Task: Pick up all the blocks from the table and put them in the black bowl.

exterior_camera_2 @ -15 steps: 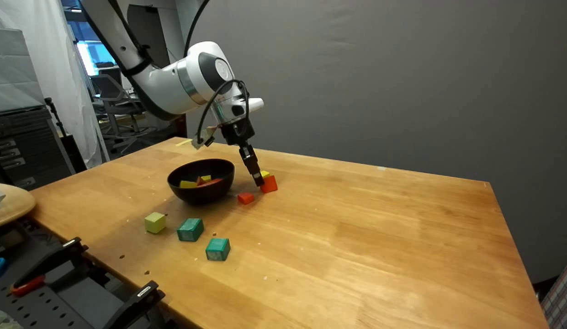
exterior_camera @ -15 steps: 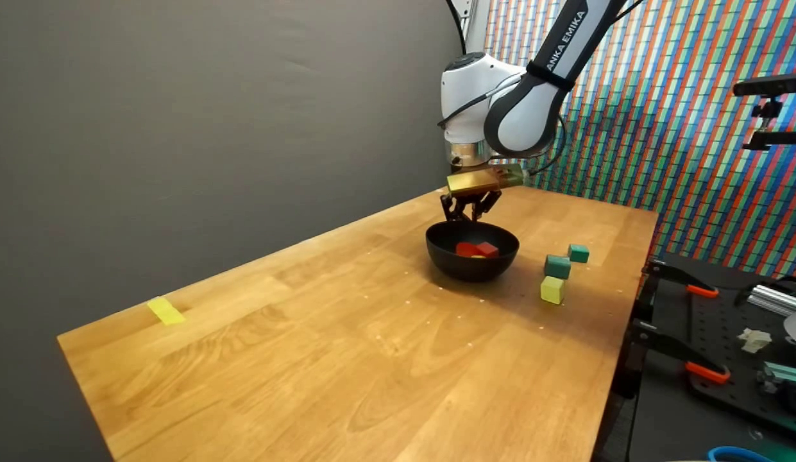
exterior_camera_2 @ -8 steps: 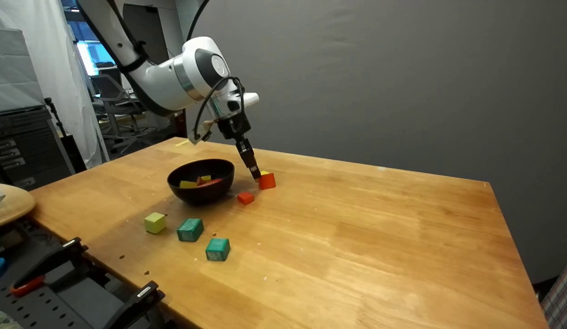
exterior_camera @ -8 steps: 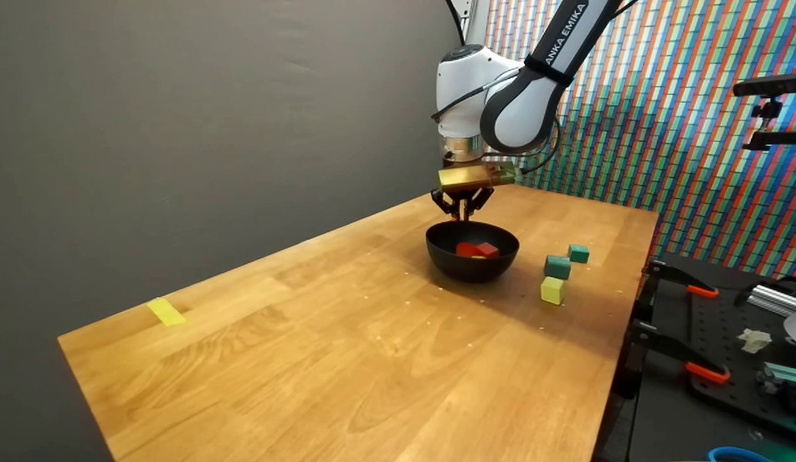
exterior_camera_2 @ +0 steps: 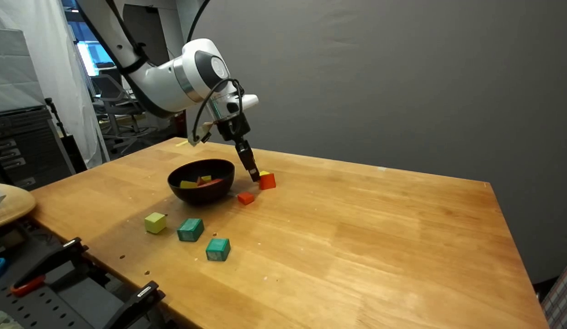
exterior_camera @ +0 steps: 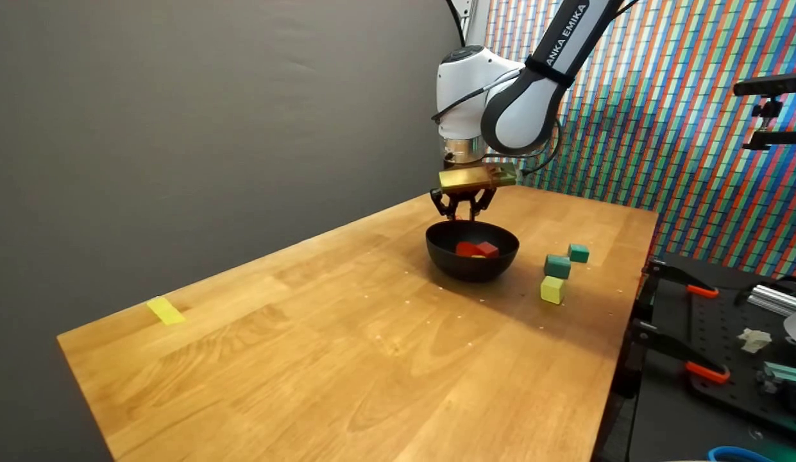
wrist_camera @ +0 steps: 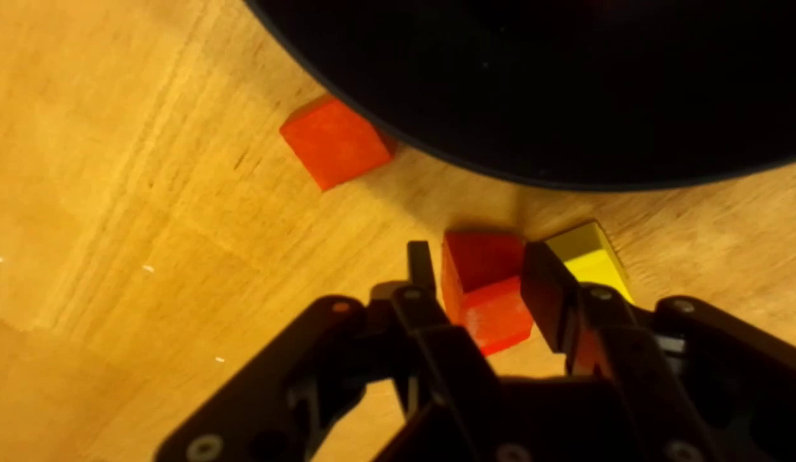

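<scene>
Newly parted partway, the black fingers (wrist_camera: 544, 292) hold nothing, the red cubic block (wrist_camera: 486, 282) showing between them, just beside the round black bowl (exterior_camera_2: 202, 197) (toward the far edge of the wooden desk (exterior_camera_2: 379, 237)), so a grasp looks near.

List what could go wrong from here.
Opening wider, the gripper could shove the yellow block close beside it. Lifting the red block between its jaws might bump the nearby bowl. The other red block outside lies close to the bowl too, so gripping that could nudge it.
</scene>
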